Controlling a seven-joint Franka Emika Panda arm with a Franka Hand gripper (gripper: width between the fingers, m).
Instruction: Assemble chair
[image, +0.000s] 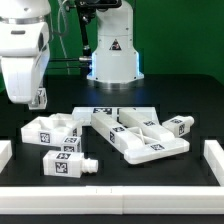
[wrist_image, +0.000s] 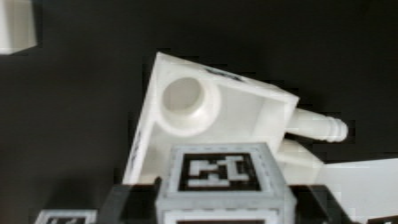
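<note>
Exterior view puts my gripper (image: 37, 98) above the desk (image: 120, 185), toward the exterior view's left and clear of every part on the desk. It is likely clenched on a block. Its tips are tiny in that view, and in the wrist view they are only dark blurred shapes at the frame's edge. A tag-faced block is likely held between them.

The chair lies in loose parts on the desk. Nearest below me is a blocky piece (image: 55, 130) with sockets in its upper face. A small tagged block (image: 64, 164) lies alone, just nearer the camera. The broad slab assembly (image: 135, 132) spreads toward the exterior view's right, with a short peg (image: 178, 125) at its far end. The wrist view shows a white part with a round socket (wrist_image: 183, 97), a stubby peg end (wrist_image: 320, 127) beside it and a tag-faced block (wrist_image: 222, 172) very close to the lens, all soft with blur.

Crowding is the main danger, I judge. The blocky piece sits near the slab assembly, so an off-centre descent could land one finger on a top face or shove a neighbour. Smooth plastic on a smooth desk would likely skid or twist if bumped. The tag-faced block looms so near the lens that it hides part of my view. With the wrist view this blurred, I could also misjudge my line-up.
</note>
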